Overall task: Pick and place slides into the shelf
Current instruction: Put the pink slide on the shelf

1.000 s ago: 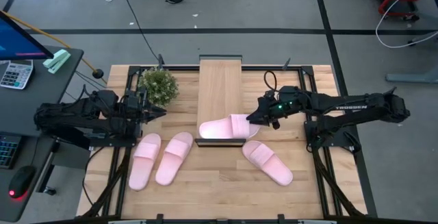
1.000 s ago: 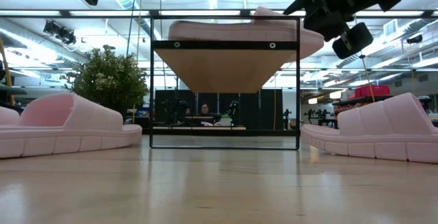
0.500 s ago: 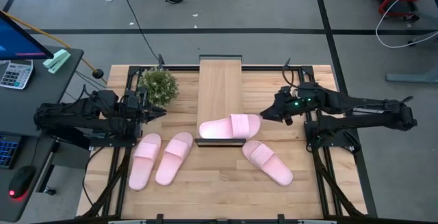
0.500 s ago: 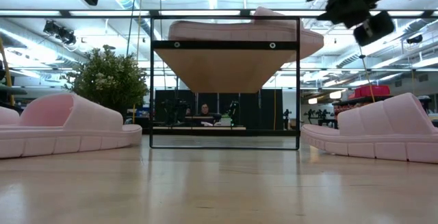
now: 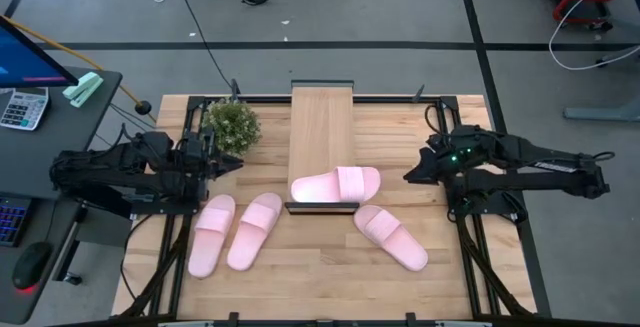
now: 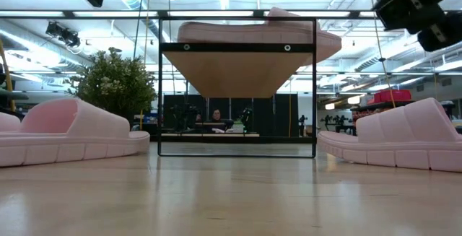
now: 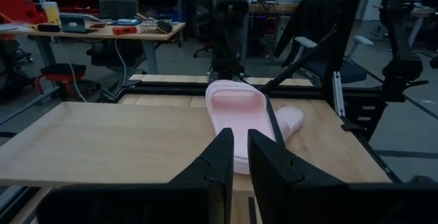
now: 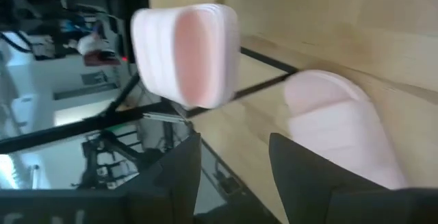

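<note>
The shelf (image 5: 322, 127) stands mid-table, its long plank running from the far edge toward the near one. One pink slide (image 5: 336, 186) lies sole-down across its near end, and its right end overhangs the plank (image 6: 325, 45). Two slides (image 5: 212, 234) (image 5: 254, 229) rest side by side on the table at the near left. A third (image 5: 390, 236) lies at the near right. My right gripper (image 5: 412, 176) hovers open to the right of the shelf, with nothing between its fingers (image 8: 233, 162). My left gripper (image 5: 232, 164) waits shut at the left, pointing level toward the shelf.
A small potted plant (image 5: 232, 123) stands at the far left of the table, close to my left gripper. Black frame rails (image 5: 470, 217) run along both table sides. A side desk with a calculator (image 5: 22, 107) stands off the left edge.
My right gripper has drawn back from the right end of the slide on the shelf toward the table's right edge, with its fingers still apart. That slide stays lying across the shelf's near end.
</note>
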Controlling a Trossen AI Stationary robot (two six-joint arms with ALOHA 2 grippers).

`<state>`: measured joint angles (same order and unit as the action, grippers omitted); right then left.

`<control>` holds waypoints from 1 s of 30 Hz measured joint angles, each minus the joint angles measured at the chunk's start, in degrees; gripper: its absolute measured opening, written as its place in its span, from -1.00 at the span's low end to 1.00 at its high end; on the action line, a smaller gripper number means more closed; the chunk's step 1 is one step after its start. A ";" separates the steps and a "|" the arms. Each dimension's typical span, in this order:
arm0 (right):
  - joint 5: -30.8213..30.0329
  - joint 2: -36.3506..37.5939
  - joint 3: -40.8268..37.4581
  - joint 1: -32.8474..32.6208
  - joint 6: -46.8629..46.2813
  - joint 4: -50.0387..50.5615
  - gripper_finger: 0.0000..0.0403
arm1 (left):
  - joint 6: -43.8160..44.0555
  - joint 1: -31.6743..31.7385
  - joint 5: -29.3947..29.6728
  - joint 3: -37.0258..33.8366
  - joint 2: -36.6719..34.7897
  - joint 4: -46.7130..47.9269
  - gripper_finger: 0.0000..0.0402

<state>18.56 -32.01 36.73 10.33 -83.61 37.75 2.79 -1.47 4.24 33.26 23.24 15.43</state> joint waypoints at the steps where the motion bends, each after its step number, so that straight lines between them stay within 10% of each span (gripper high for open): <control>1: 0.07 -0.03 0.00 -0.01 0.57 0.93 -0.12 | 0.65 -0.01 0.40 0.01 0.00 0.13 -0.76; 11: 0.16 -1.87 0.00 -0.02 5.68 2.03 -0.14 | 13.14 0.00 -0.23 0.04 1.24 15.05 -0.76; 30: -0.02 -2.86 0.00 -0.02 10.58 2.06 -0.15 | 17.67 -1.08 -21.94 0.07 16.93 16.52 -0.66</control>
<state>18.55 -34.87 36.73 10.31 -73.03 39.81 20.46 -2.55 -17.70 33.32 40.17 31.94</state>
